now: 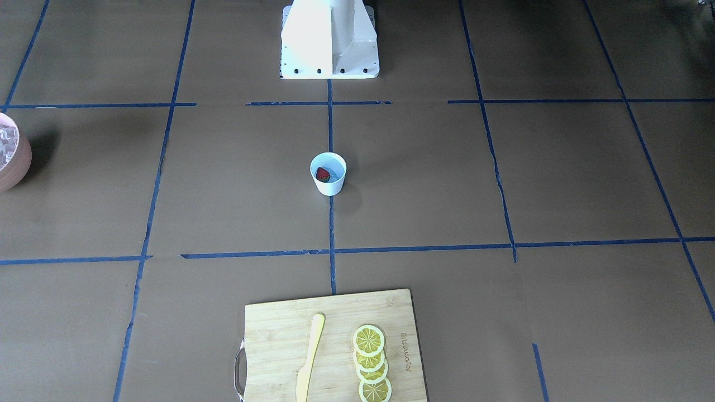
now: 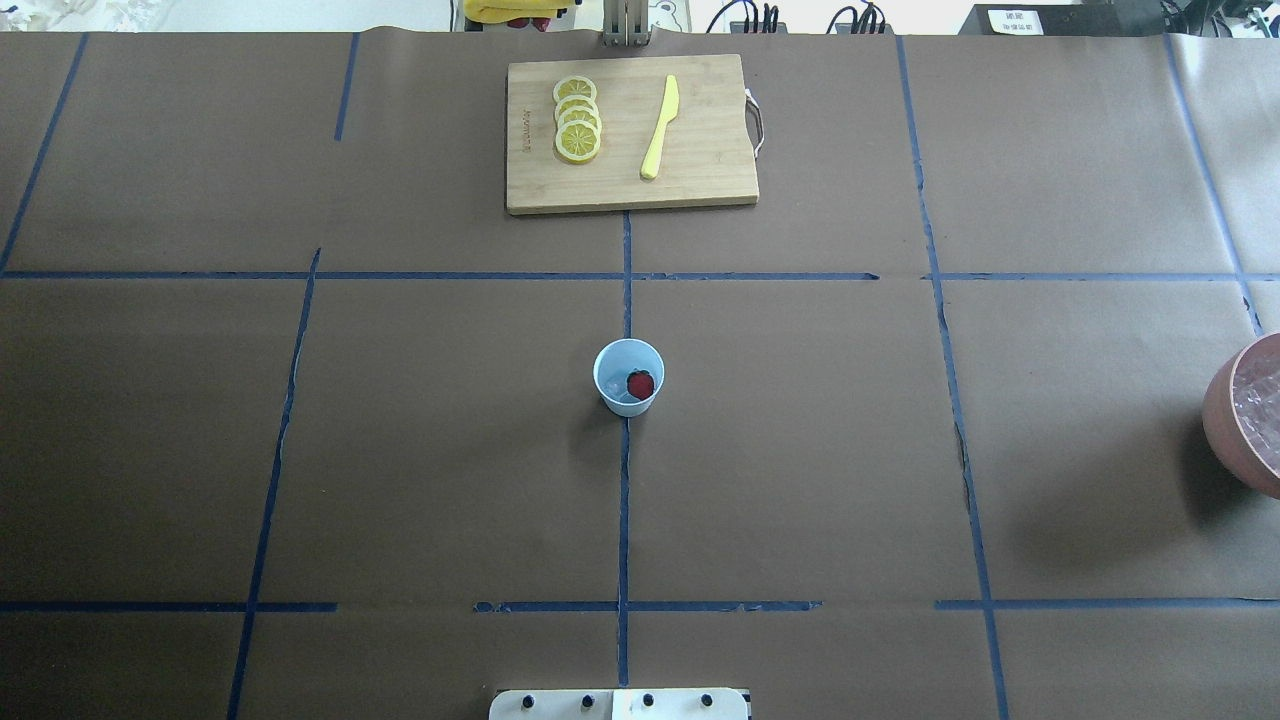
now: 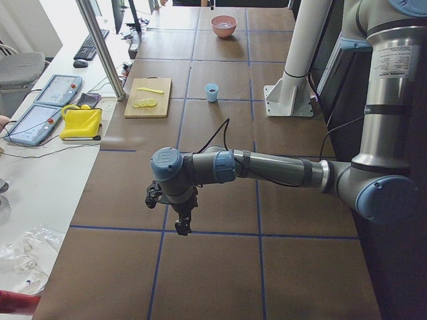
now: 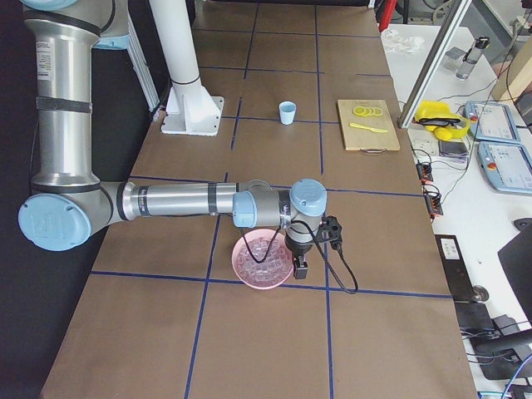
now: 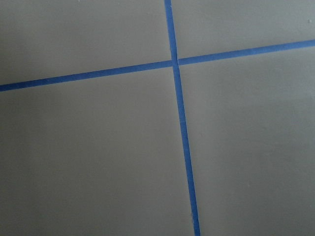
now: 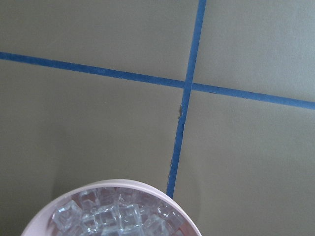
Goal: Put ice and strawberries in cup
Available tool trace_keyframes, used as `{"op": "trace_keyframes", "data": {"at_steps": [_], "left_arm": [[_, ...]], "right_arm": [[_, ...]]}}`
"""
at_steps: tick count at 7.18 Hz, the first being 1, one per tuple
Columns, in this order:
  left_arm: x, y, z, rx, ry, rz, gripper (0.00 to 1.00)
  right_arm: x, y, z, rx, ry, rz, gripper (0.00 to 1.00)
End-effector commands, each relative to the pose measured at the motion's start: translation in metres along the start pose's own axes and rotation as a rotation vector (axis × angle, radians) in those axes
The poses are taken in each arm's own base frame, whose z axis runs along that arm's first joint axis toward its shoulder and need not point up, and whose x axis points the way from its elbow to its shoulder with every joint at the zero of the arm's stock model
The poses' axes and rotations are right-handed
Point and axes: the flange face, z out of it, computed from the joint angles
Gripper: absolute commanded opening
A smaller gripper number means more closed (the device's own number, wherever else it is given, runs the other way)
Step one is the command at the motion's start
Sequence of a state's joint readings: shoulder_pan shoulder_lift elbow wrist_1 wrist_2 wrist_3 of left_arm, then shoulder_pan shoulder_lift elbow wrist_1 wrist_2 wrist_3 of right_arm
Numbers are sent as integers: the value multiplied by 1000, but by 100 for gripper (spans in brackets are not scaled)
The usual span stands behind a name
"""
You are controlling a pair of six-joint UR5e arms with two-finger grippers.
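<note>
The robot's white base (image 1: 329,44) is nearest. On the brown paper-covered table (image 2: 400,450), one white cup (image 2: 612,372) stands on the central blue tape line (image 2: 624,500). It is upright, its axis vertical, mouth up, tapering to the base. One red strawberry (image 2: 641,384) lies inside against the wall on the robot's right. A pale patch next to it may be a single cube of ice.

Out at the robot's right end sits one pinkish-brown bowl (image 2: 1222,420) heaped with ice cubes (image 6: 118,216), too crowded to count. The right gripper (image 4: 301,271) points down at the bowl's rim, on the side away from the base. Only the exterior right view shows it, so I cannot tell how its jaws stand. At the robot's left end, well apart from the cup, the left gripper (image 3: 181,228) hangs pointing down over bare table. Only the exterior left view shows it, and its jaw state is equally unreadable.

Farthest from the base lies one wooden cutting board (image 2: 700,170). It carries four overlapping lemon slices (image 2: 577,120) and one yellow knife (image 2: 660,127), its long axis running near to far with a slight slant.

The right wrist view alone resolves single cubes in the bowl. The left wrist view shows only paper and a tape crossing. Neither shows any fingers. Only the side views show the arms.
</note>
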State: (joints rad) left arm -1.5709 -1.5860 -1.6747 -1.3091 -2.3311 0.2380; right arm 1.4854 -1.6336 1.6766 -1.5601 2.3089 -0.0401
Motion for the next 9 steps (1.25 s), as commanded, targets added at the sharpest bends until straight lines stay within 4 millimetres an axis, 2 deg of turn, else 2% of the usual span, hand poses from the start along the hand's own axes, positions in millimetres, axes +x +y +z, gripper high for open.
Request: {"op": "trace_keyframes", "data": {"at_steps": [1, 2, 3, 4, 7, 9], "left_arm": [[2, 0, 7, 3, 83, -21, 100], [0, 3, 11, -1, 84, -24, 100], [1, 1, 13, -6, 84, -89, 100], [2, -2, 11, 19, 72, -78, 100], [-10, 4, 25, 73, 56, -12, 100], [-10, 3, 24, 98, 48, 12, 100]], "right_arm": [[25, 18, 2, 3, -55, 46, 100], [28, 23, 1, 7, -45, 18, 100], [25, 16, -4, 17, -30, 7, 100], [22, 4, -11, 26, -13, -2, 100], [22, 1, -12, 29, -9, -6, 100], [23, 3, -10, 23, -11, 0, 100]]}}
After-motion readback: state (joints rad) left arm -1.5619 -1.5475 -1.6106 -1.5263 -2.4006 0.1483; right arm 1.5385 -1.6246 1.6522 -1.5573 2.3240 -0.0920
